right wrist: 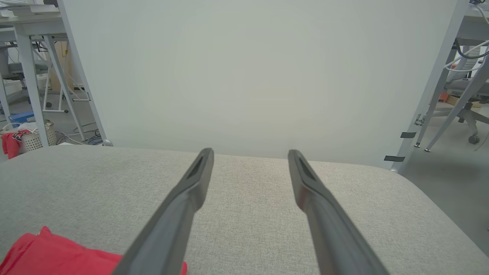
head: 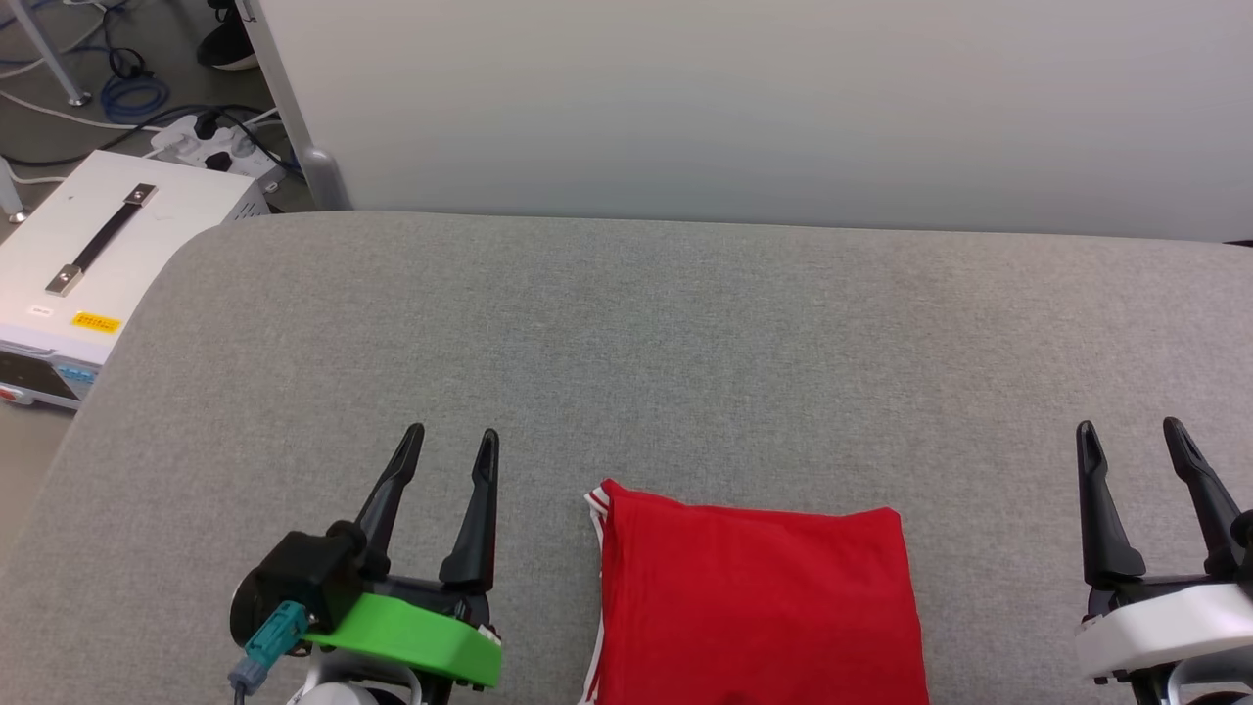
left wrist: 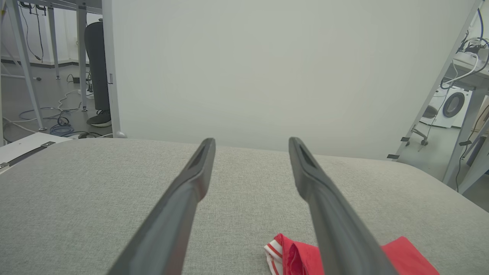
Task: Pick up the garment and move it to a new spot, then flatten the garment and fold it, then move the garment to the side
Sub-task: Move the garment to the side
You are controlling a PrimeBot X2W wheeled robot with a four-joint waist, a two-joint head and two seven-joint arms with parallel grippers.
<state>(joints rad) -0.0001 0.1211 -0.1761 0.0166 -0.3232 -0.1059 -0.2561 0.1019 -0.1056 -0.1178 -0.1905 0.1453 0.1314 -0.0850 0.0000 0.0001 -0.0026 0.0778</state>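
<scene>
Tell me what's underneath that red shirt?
The shirt lies folded on the grey surface. Striped trim peeks out at its left edge; its inner layers and the surface beneath are covered.

The garment is coloured plain red and edged with white-and-red striped trim. The counter is covered in pale grey weave. Black fingers are borne by the green-based left end effector and the white-based right end effector.

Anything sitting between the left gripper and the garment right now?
No. In the head view, a bare strip of the grey padded surface lies between the left gripper and the folded red garment.
</scene>
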